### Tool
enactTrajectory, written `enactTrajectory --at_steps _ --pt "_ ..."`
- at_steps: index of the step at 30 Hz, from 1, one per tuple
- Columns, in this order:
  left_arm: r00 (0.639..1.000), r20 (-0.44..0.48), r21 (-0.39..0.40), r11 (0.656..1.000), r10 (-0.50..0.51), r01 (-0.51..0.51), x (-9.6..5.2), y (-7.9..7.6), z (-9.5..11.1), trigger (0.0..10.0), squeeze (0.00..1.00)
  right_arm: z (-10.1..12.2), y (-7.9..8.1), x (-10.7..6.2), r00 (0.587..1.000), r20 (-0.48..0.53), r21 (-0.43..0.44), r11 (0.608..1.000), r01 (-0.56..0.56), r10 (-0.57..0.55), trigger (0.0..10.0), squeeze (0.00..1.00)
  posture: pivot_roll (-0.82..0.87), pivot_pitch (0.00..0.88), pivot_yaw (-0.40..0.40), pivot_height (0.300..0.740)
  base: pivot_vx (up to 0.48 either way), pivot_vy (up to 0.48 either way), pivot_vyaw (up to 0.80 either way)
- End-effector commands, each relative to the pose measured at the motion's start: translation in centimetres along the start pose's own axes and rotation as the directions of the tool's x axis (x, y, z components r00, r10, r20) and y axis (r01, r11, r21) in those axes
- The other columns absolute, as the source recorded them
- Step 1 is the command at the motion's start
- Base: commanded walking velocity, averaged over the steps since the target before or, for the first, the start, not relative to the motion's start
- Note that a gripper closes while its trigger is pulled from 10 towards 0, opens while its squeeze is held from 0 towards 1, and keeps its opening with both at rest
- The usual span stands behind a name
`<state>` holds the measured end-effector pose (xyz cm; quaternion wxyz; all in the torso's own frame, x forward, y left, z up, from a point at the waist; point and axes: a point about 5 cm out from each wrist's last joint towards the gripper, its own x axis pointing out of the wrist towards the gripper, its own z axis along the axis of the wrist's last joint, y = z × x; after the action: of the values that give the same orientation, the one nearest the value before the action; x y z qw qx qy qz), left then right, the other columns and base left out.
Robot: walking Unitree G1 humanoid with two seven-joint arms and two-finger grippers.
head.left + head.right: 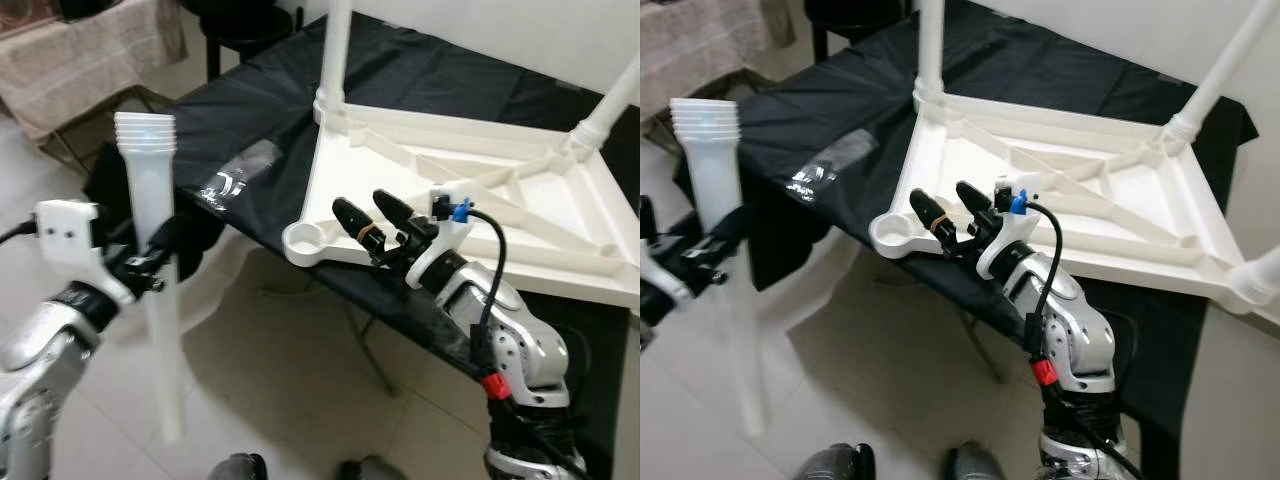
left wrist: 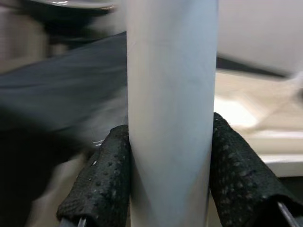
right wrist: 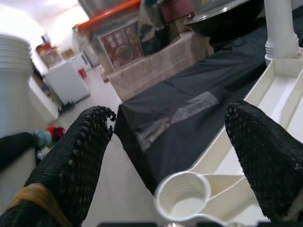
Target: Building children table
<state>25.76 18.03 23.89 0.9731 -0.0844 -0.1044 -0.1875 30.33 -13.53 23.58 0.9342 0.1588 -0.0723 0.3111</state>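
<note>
The scene is seen from the head, forward and down, by both eye views; the upturned white tabletop (image 1: pixel 470 200) on the black-covered table (image 1: pixel 250 110) is shared by them. The white leg (image 2: pixel 170 113) is viewed very close along the left gripper (image 2: pixel 165 175). The tabletop's corner socket (image 3: pixel 183 195) is viewed closely between the right gripper's fingers (image 3: pixel 71 161).

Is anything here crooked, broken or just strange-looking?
Nothing looks broken. The white tabletop lies upside down on the black-covered table, legs pointing up, with one corner socket empty. The left claw grips the loose leg.
</note>
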Motion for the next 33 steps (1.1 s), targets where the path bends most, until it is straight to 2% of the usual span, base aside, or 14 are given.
enactTrajectory --at_steps 1,4,6,8,13,18,20,23,26,27,28,30,32,33 --pt "0.999 0.012 -0.003 0.999 -0.052 0.052 0.4 -1.0 0.2 10.0 0.00 0.2 0.0 -0.4 1.000 0.008 0.021 1.000 0.002 -0.002 10.0 0.00 -0.02 0.151 -0.040 0.740 0.000 0.480 -0.80" --pt "0.991 0.040 -0.015 0.992 -0.127 0.128 1.4 -2.3 0.7 10.0 0.00 0.3 0.1 -0.3 1.000 0.006 0.015 1.000 -0.008 0.008 10.0 0.00 -0.02 0.144 -0.039 0.740 0.000 0.320 -0.80" --pt "0.991 0.040 -0.015 0.992 -0.127 0.128 1.4 -2.3 0.7 10.0 0.00 0.3 0.1 -0.3 1.000 0.006 0.015 1.000 -0.008 0.008 10.0 0.00 -0.02 0.144 -0.039 0.740 0.000 0.000 -0.80" --pt "0.974 0.084 -0.023 0.976 -0.212 0.215 2.1 -3.5 1.6 10.0 0.00 0.6 0.2 -0.2 1.000 0.011 0.004 1.000 -0.021 0.021 10.0 0.00 -0.03 0.143 -0.035 0.740 0.000 0.000 -0.80" --pt "0.959 0.131 -0.011 0.967 -0.249 0.253 2.4 -3.4 2.9 10.0 0.00 0.9 0.3 -0.2 0.999 0.019 0.006 1.000 -0.026 0.026 10.0 0.00 -0.02 0.145 -0.033 0.740 0.000 0.000 -0.80" --pt "0.959 0.158 0.018 0.971 -0.236 0.237 2.5 -2.7 4.0 10.0 0.00 1.0 0.4 -0.4 0.999 0.009 -0.005 0.999 -0.053 0.053 10.0 0.00 -0.02 0.147 -0.034 0.740 0.000 0.000 -0.80" --pt "0.963 0.198 0.012 0.983 -0.182 0.184 2.9 -1.8 5.2 10.0 0.00 1.1 0.4 -0.4 0.998 -0.007 -0.083 0.994 -0.064 0.064 10.0 0.00 -0.01 0.147 -0.031 0.740 0.000 0.000 -0.40" --pt "0.964 0.215 0.002 0.987 -0.158 0.162 3.1 -1.4 5.7 10.0 0.00 1.2 0.3 -0.5 0.998 -0.015 -0.117 0.991 -0.063 0.061 10.0 0.00 -0.01 0.147 -0.031 0.740 0.000 0.000 0.00" --pt "0.950 0.286 0.025 0.992 -0.128 0.126 3.6 -1.1 7.1 10.0 0.00 1.5 -0.2 -0.4 0.999 -0.021 -0.146 0.988 -0.049 0.046 10.0 0.00 -0.02 0.149 -0.031 0.740 0.000 0.000 0.00" --pt "0.936 0.346 -0.009 0.997 -0.068 0.075 4.3 -0.9 8.2 10.0 0.00 1.7 -0.3 -0.4 0.998 -0.020 -0.132 0.990 -0.057 0.055 10.0 0.00 -0.01 0.148 -0.032 0.740 0.000 0.000 0.00" --pt "0.936 0.346 -0.009 0.997 -0.068 0.075 4.3 -0.9 8.2 10.0 0.00 1.7 -0.3 -0.4 0.998 -0.020 -0.132 0.990 -0.057 0.055 10.0 0.00 -0.01 0.148 -0.032 0.740 0.000 0.000 0.00" --pt "0.909 0.417 -0.081 0.996 0.011 0.025 5.4 -0.8 9.7 10.0 0.00 1.7 0.0 -0.5 0.995 -0.021 -0.092 0.991 -0.094 0.093 10.0 0.00 -0.01 0.147 -0.031 0.740 0.000 0.000 0.00" --pt "0.899 0.438 -0.105 0.994 0.019 0.031 5.9 -1.0 10.2 10.0 0.00 1.6 0.5 -0.6 0.990 -0.031 -0.075 0.987 -0.142 0.140 10.0 0.00 -0.01 0.147 -0.031 0.740 0.000 0.000 0.00" --pt "0.897 0.442 -0.094 0.994 -0.012 0.060 6.4 -1.7 10.5 10.0 0.00 1.1 1.3 -0.9 0.976 -0.085 -0.118 0.971 -0.210 0.201 10.0 0.00 -0.01 0.144 -0.025 0.740 0.000 0.000 0.00"
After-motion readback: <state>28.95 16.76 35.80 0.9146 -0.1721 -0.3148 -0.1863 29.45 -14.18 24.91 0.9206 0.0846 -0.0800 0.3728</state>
